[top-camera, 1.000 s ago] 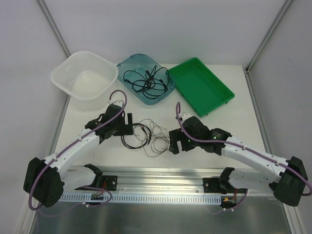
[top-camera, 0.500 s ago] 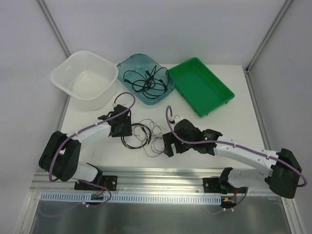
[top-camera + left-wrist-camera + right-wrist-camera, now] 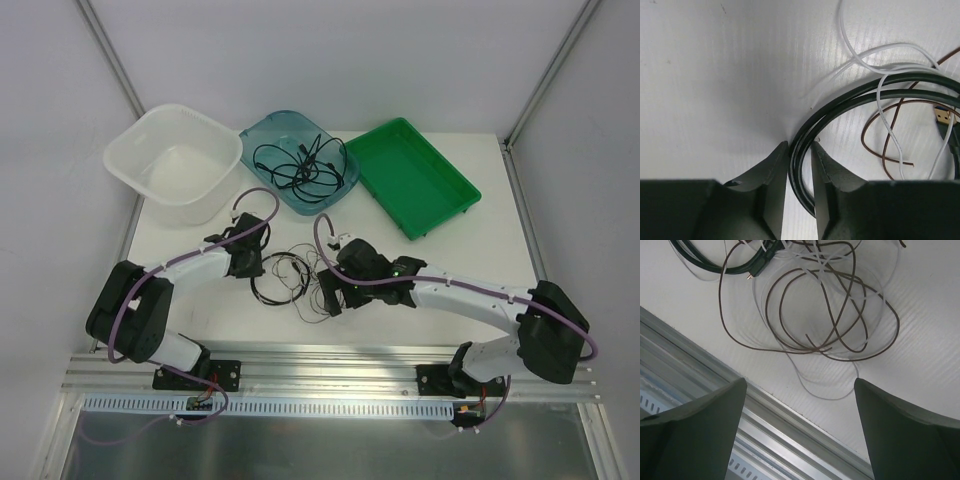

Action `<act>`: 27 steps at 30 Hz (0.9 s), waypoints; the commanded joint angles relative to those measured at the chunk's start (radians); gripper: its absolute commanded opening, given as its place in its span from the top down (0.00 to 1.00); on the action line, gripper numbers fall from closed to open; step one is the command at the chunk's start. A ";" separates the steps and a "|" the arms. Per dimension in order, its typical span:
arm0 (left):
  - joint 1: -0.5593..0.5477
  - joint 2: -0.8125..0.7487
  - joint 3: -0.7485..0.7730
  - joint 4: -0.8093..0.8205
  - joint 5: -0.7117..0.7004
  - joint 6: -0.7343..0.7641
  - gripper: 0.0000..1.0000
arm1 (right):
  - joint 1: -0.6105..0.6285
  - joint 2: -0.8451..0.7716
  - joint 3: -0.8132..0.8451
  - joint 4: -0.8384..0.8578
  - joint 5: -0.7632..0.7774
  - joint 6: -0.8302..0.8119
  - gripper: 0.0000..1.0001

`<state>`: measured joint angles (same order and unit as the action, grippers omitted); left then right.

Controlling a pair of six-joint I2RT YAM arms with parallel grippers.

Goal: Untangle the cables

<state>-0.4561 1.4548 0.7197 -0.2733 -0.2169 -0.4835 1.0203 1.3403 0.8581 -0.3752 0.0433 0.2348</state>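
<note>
Tool, left: the left gripper (image 3: 800,144) has its jaws nearly together; two strands of the glossy black cable loop (image 3: 840,107) fill the gap and appear pinched.
Tool, right: the right gripper (image 3: 800,385) has its jaws spread wide and holds nothing. It hangs above the thin dark brown wire coils (image 3: 790,352).
Tangle location: mid-table on the white table top (image 3: 480,250), between the two grippers.
Hazard, drag: the thin white wire (image 3: 888,125) and the brown wire cross the black loop at 3 o'clock of the left jaws. Any pull would likely carry them along, because nothing pins them.
Hazard, snag: the gold-tipped flat plug (image 3: 942,116) lies among those crossings and could catch and tighten the knot.
Hazard, slip: the pinch is on a doubled strand, so one strand may slide out.
Container, 11 o'clock of the tangle: translucent white square tub (image 3: 130,145); no contents visible.
Container, 12 o'clock: clear teal plastic tub (image 3: 265,135); holds a black cable bundle (image 3: 300,160).
Container, 1 o'clock: green rectangular plastic tray (image 3: 420,180); no contents visible.
</note>
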 commanded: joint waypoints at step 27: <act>0.033 -0.482 0.179 -0.313 -0.050 0.059 1.00 | -0.078 0.344 0.150 -0.091 0.047 0.116 0.90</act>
<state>-0.4465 1.0290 0.8371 -0.5026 -0.2234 -0.4583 0.9779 1.7370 1.0512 -0.4217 0.0551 0.3233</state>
